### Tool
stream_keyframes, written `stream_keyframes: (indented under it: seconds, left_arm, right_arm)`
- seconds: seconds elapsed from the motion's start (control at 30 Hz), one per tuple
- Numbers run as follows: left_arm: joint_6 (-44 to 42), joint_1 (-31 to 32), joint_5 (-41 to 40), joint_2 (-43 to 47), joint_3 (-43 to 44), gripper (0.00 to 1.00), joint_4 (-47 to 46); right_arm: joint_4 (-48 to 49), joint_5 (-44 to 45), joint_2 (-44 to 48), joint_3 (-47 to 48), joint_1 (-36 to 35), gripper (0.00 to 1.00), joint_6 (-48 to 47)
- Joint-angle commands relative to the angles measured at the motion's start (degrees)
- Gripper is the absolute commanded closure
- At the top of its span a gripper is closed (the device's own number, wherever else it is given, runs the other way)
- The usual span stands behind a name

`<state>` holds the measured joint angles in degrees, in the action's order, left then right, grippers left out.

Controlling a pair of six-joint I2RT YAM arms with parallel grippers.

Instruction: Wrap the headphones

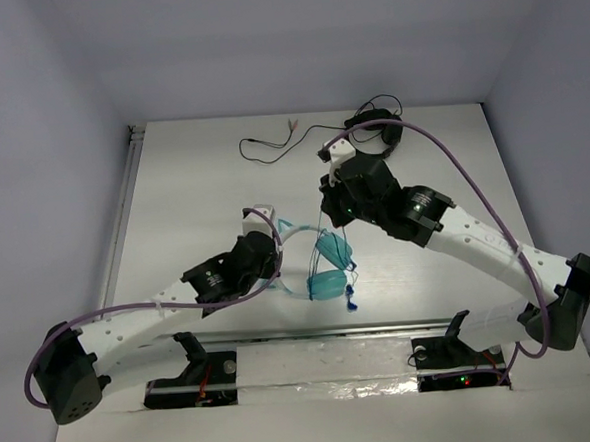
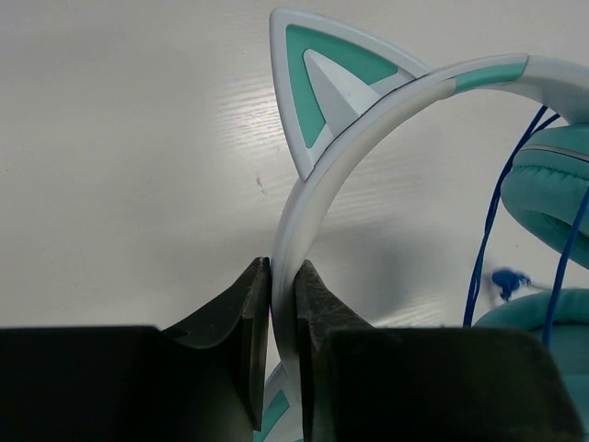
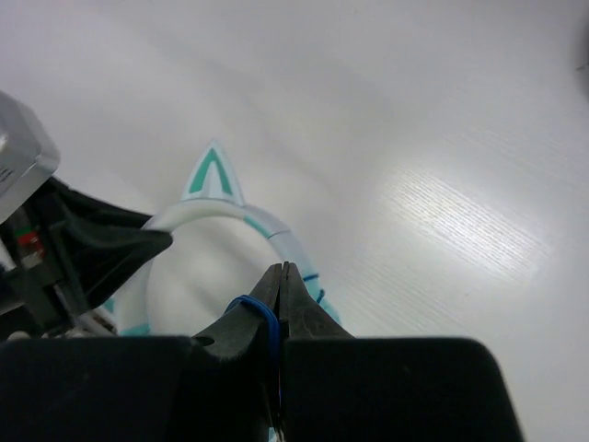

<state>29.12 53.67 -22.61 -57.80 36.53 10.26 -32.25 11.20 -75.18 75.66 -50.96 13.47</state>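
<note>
While the left gripper (image 2: pixel 281 276) clamps the pale headband (image 2: pixel 368 129) of the headphones (image 1: pixel 326 267), the right gripper (image 3: pixel 281 276) is closed on the thin blue cable (image 3: pixel 250 311), which loops over the edge of one finger.

The headphones are held up off the table (image 1: pixel 203 187) between the two grippers, directly ahead of the left fingertips and just below the right fingertips. From the left gripper the headband arcs forward and to the right, past a cat-ear point (image 2: pixel 322 83), to the two teal ear cups (image 2: pixel 552 193). The cable runs across the front of those cups. In the right wrist view a dark strand appears to cross the band just beyond the right fingertips. How many turns are laid cannot be told.

Judgement: the left arm serves as the anchor and the right arm, nearer the free cable, carries it. The coming move turns on the cable's line from the right fingertips to the band. The cable must cross the band's long arc, not run along it.

The black headphones (image 1: pixel 375 131) lie beyond the right gripper, well apart.
</note>
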Motion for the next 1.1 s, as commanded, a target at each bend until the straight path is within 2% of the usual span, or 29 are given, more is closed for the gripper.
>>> stream_keyframes:
  seconds: [0.0,0.13,0.4,0.47,0.57,0.67,0.83,0.93,1.07]
  left_arm:
    - [-0.73,0.65,5.20,2.78,4.16,1.00,0.46]
    - [-1.17,0.65,6.53,5.33,5.39,1.00,2.48]
    - [-3.63,0.65,2.66,5.59,10.57,1.00,8.37]
    - [-5.21,0.65,3.10,5.86,11.89,1.00,8.72]
    - [-6.62,0.65,-0.40,5.68,14.52,1.00,12.58]
    - [-7.67,0.65,0.45,6.29,15.49,1.00,13.21]
    - [-8.73,0.65,7.13,7.26,15.85,1.00,9.87]
    - [-8.47,0.65,7.84,7.70,17.78,1.00,9.69]
    - [-8.47,0.65,10.48,9.54,20.23,1.00,8.37]
  right_arm:
    - [-0.53,4.87,-1.99,3.79,1.56,1.00,-3.45]
    - [-0.62,8.31,-2.78,2.74,3.58,1.00,-3.54]
    - [0.25,12.26,-3.92,0.37,5.77,1.00,-1.09]
    - [2.53,12.70,-4.45,-0.59,6.74,0.96,0.93]
    - [5.52,12.36,-4.28,-3.14,9.55,0.83,4.01]
    - [5.88,14.54,-4.45,-3.94,10.88,0.74,5.51]
    - [8.51,12.62,-5.42,-6.48,13.34,0.69,7.70]
    - [11.85,10.08,-5.33,-8.68,13.86,0.64,9.02]
    - [17.55,5.08,-5.59,-12.19,15.01,0.63,10.25]
